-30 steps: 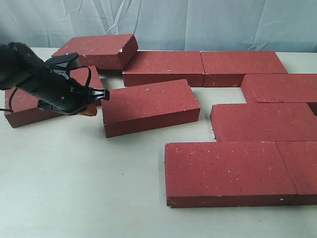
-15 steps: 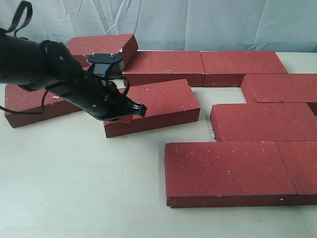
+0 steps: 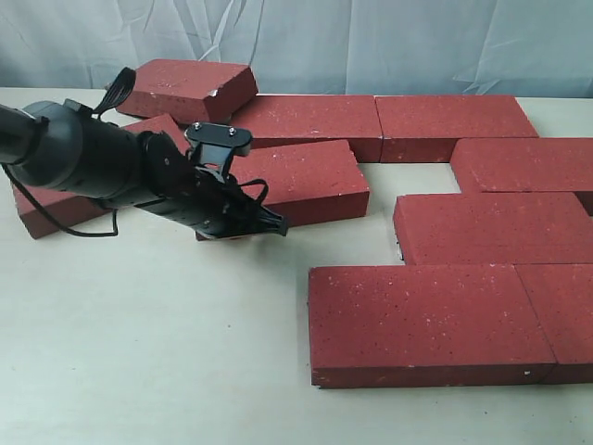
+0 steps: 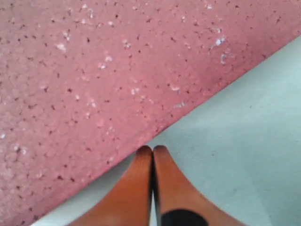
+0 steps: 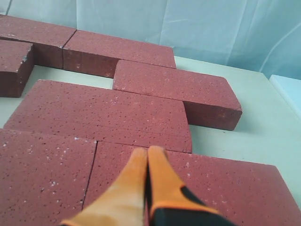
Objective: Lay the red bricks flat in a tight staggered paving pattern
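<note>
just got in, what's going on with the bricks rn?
The left gripper, jaws shut, sits low over the table at the near long edge of a loose brick that lies skewed in the middle. It has been shoving it toward the back. The paved bricks lie flat and staggered on the right; a gap separates them from it. A raised brick at the back left seems propped on others, not yet placed. The right gripper, also shut, hovers over the paved rows.

The rough flat rectangular bricks (image 3: 426,315) are dark red, finely speckled white. The smooth tabletop (image 3: 139,352) is plain cream, and the wrinkled cloth backdrop (image 3: 371,37) on the far side is pale blue-grey. The left arm (image 3: 93,162) is black. The left gripper (image 4: 153,150) and right gripper (image 5: 147,151) are orange, patched black.
</note>
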